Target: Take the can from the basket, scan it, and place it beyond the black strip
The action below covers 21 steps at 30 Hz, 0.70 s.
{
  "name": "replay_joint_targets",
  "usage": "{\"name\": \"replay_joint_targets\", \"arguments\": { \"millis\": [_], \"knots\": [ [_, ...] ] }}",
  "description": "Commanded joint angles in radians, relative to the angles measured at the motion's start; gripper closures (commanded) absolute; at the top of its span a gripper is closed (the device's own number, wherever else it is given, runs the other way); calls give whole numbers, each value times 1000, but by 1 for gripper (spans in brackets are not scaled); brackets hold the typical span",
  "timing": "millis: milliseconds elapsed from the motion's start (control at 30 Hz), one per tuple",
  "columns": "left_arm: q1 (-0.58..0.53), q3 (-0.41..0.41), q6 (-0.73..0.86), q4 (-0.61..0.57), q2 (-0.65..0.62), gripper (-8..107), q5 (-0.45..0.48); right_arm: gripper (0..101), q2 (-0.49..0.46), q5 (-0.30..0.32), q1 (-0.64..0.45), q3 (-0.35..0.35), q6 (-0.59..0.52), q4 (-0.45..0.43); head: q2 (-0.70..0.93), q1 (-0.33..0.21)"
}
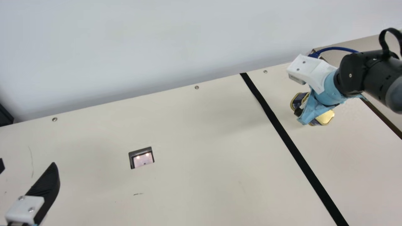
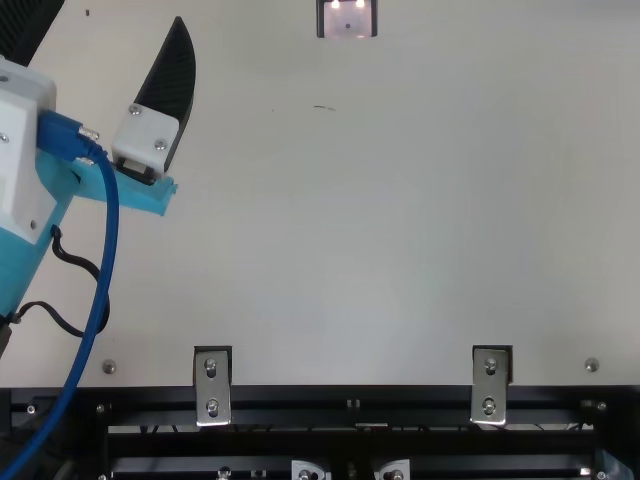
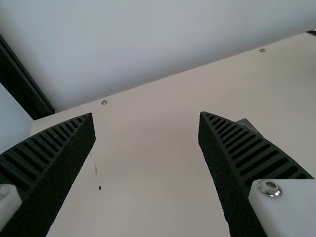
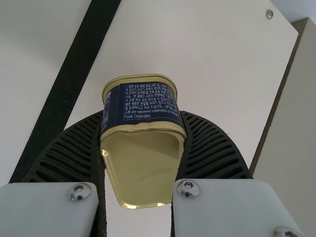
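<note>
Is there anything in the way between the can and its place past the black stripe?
No, nothing I can see. The can, gripped by the right end effector, is past the black stripe now.

Soft, even brightness over the table (image 1: 194, 131), faint shadow near the black strip (image 1: 283, 135), two bright glints on the scanner (image 1: 143, 159)

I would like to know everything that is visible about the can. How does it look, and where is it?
The can looks metallic: a short, rounded box shape with a plain gold end, gold rims and dark blue sides with small pale print. No dent is apparent. It is clamped between both fingers of the right gripper, its gold end towards the wrist camera, on the far right side of the black strip. Whether it touches the table, I cannot tell.
</note>
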Motion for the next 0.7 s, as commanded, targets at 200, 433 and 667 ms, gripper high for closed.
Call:
{"name": "replay_joint_targets", "arguments": {
  "millis": [200, 433, 667],
  "knots": [
    [0, 0, 0, 0, 0, 9, 0, 101, 19, -18, 12, 26, 20, -49, -17, -39],
    [0, 0, 0, 0, 0, 9, 0, 0, 28, -41, 13, 50, 66, -94, -17, -39],
    [0, 0, 0, 0, 0, 9, 0, 0, 33, -64, 7, 48, 119, -122, -17, -39]
  ]
}}
